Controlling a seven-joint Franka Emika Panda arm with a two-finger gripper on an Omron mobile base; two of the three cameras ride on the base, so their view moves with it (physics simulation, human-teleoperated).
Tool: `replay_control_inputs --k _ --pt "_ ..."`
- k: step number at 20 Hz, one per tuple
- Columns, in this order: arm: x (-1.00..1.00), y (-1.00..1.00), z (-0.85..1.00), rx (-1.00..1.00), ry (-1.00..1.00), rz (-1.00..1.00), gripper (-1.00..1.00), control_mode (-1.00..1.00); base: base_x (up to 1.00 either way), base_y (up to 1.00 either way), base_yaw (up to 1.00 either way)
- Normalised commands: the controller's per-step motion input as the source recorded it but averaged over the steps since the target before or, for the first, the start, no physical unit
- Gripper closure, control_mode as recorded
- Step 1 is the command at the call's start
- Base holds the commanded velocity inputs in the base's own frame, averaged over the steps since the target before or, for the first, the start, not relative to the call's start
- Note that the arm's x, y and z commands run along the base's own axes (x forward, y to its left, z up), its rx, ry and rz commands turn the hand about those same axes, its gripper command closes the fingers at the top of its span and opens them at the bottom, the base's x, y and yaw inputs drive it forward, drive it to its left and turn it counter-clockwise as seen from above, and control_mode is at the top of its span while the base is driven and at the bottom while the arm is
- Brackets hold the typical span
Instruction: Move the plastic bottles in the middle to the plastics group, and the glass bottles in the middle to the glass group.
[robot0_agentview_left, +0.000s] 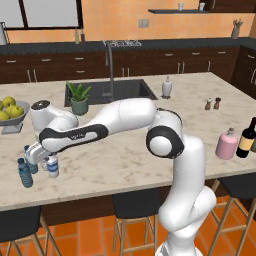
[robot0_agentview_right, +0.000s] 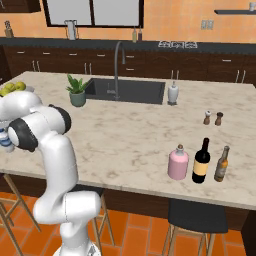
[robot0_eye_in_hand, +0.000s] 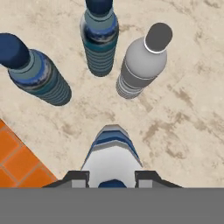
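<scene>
Pinched between the two dark tips of the gripper (robot0_eye_in_hand: 112, 178) at bottom centre of the hand view: blue-labelled white bottle (robot0_eye_in_hand: 111, 151), one tip pressed against each side of its body. Stands upright on the marble bench (robot0_eye_in_hand: 183, 131), close to the bench edge, with orange floor tiles (robot0_eye_in_hand: 17, 159) showing in the lower left corner.

Just beyond it, toward the top of the hand view, stands the plain grey bottle (robot0_eye_in_hand: 139, 68) at upper right, upright, apart from the held one. To its left, two blue-capped ribbed bottles: one at top centre (robot0_eye_in_hand: 99, 37), near the grey one but not touching, the other at the left edge (robot0_eye_in_hand: 35, 72).

Seen from the left base view, lies the same cluster at lower left of the frame, under the arm's hand near the front edge of the bench.

Far across, at the right edge of the left base view, sits the pink bottle (robot0_agentview_left: 226, 145) just beside the dark wine bottle (robot0_agentview_left: 246, 137); in the right base view, a slim brown bottle (robot0_agentview_right: 221, 164) stands to the right of the wine bottle.

Further back: salt and pepper shakers (robot0_agentview_left: 212, 104), white soap dispenser (robot0_agentview_left: 166, 87) beside the sink (robot0_agentview_left: 127, 90), potted plant (robot0_agentview_left: 79, 98), fruit bowl (robot0_agentview_left: 11, 117) at the left edge.
</scene>
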Motion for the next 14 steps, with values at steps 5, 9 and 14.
replay_control_inputs --k 5,9,14 --pt "0.02 0.04 -0.01 0.02 0.10 0.00 1.00 -1.00 0.00 0.00 0.00" --pt "0.08 0.03 -0.11 0.00 0.13 0.00 1.00 -1.00 0.00 0.00 0.00" --pt "0.08 0.07 -0.21 0.00 0.01 0.00 1.00 -1.00 0.00 0.00 0.00"
